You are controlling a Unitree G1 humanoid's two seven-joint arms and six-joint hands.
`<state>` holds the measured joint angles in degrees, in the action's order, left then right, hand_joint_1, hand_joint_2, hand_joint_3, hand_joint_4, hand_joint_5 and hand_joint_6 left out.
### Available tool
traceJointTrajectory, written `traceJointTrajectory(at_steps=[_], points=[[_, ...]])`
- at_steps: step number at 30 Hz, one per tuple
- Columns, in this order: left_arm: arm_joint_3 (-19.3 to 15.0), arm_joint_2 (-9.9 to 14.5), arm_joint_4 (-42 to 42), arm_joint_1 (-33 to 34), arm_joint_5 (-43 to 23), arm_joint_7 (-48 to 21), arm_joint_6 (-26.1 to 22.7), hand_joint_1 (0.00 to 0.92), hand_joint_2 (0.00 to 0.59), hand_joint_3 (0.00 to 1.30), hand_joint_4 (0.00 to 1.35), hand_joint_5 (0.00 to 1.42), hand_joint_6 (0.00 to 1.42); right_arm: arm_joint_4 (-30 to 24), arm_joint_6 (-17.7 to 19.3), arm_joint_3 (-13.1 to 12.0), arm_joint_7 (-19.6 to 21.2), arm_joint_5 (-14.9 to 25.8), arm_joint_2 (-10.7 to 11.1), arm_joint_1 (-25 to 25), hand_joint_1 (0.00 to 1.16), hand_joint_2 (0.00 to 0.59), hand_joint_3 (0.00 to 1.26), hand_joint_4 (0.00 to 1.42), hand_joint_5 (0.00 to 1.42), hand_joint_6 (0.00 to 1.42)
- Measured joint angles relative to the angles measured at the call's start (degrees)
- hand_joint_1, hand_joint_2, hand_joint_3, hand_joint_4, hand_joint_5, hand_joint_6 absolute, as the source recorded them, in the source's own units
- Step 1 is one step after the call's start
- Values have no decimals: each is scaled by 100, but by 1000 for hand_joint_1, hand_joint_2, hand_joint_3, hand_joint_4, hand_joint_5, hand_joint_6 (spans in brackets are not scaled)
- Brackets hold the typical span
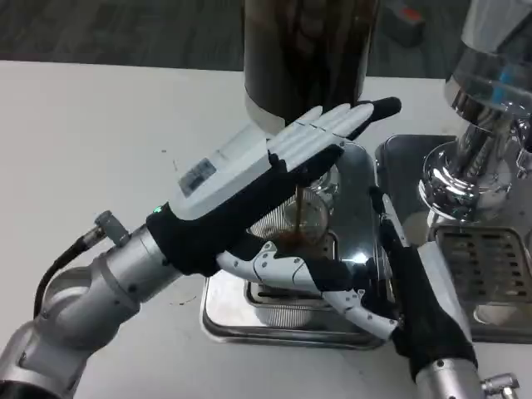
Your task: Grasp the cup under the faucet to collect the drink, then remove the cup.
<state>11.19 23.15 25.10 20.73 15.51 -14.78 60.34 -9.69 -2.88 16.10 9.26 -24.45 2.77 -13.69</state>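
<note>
Right now the drink is being poured. A small clear glass cup [309,218] stands on the shiny metal drip tray [224,316], under the tall dark drink dispenser [306,58], and a thin brown stream [298,204] is running down into it. It already has some brown drink inside.

The left hand [274,166] is up by the tap with its fingers [332,125] laid flat and straight, close together, as if pushing the lever; I can't see the lever itself. Its thumb [283,270] reaches out low, just beside the cup.

The right hand [391,274] comes in from the other side with its fingers spread open to the right of the cup, so I think it is not holding the cup yet.

So this looks like the filling step. Next, I think the left hand needs to let the tap go so the stream stops. Then the right hand should lift the cup out slowly and keep it upright, so nothing spills on the white tabletop [91,141].
</note>
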Motion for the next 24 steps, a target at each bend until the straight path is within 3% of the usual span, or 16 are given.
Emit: traceJointTrajectory(at_steps=[10,18,24], points=[[-7,48,-35,0,-7,25,-45,0,128,0,0,33,0,271,78,60,-87,109,10,275,660,213,0,0,0,0],[-14,53,-90,-23,-34,32,-106,0,134,0,0,34,0,343,104,225,-86,-120,37,437,656,216,0,0,0,0],[-182,55,-190,-97,29,236,-245,0,136,0,0,34,0,474,107,205,-94,-41,30,443,655,217,0,0,0,0]])
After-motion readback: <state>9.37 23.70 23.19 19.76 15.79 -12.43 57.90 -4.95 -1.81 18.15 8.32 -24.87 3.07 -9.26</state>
